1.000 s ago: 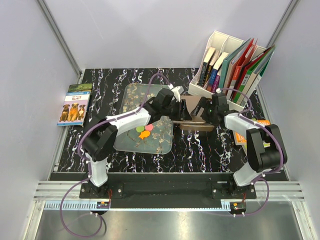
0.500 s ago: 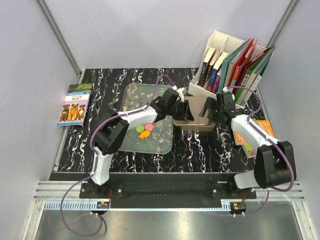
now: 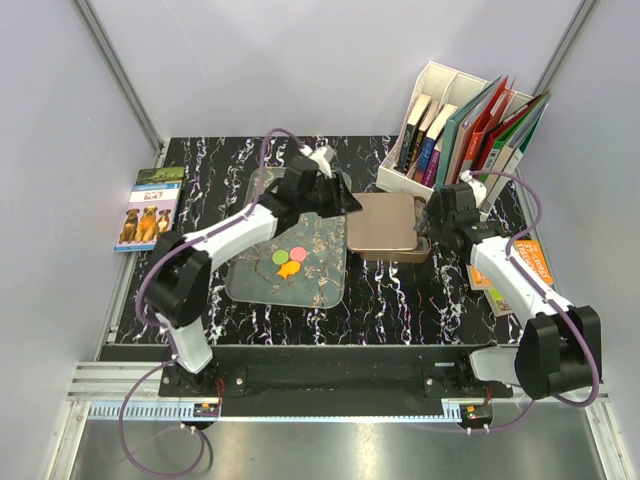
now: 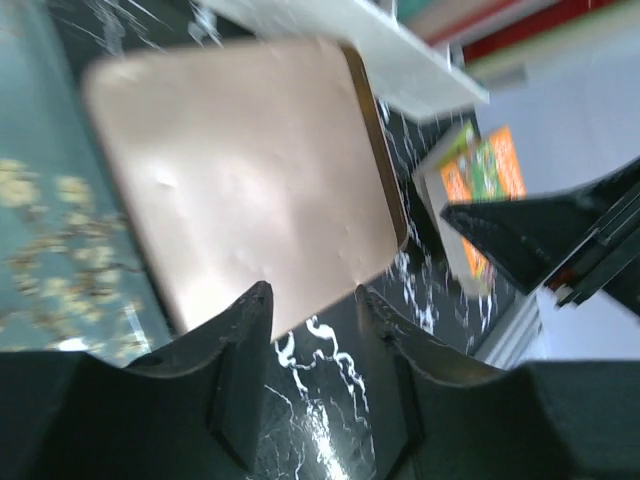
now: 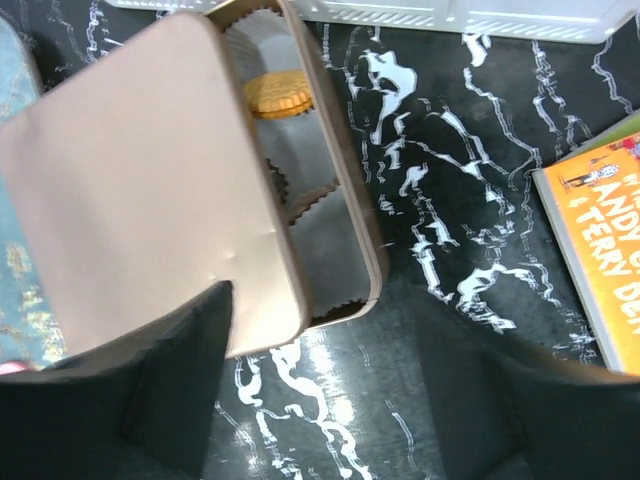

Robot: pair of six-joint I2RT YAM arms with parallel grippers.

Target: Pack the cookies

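Note:
Three cookies, green [image 3: 279, 258], pink [image 3: 298, 253] and orange [image 3: 290, 268], lie on the flowered glass tray [image 3: 268, 200]. A tan tin [image 3: 412, 250] stands right of the tray with its lid [image 3: 385, 220] lying on it, shifted left. In the right wrist view the lid [image 5: 140, 180] leaves a strip of the tin uncovered, showing white paper cups and one orange cookie [image 5: 278, 95]. My left gripper [image 3: 337, 196] is open and empty at the lid's left edge; the lid [image 4: 250, 170] fills only part of its view. My right gripper [image 3: 434, 216] is open and empty at the tin's right side.
A white organiser [image 3: 440, 120] full of books stands behind the tin. A dog book [image 3: 148, 208] lies at the far left edge. An orange book [image 3: 520, 262] lies right of the tin, under the right arm. The table is black marble-patterned.
Both grippers have drawn away from above the tin, the left one to the left and the right one to the right. The lid now shows lying on the tin.

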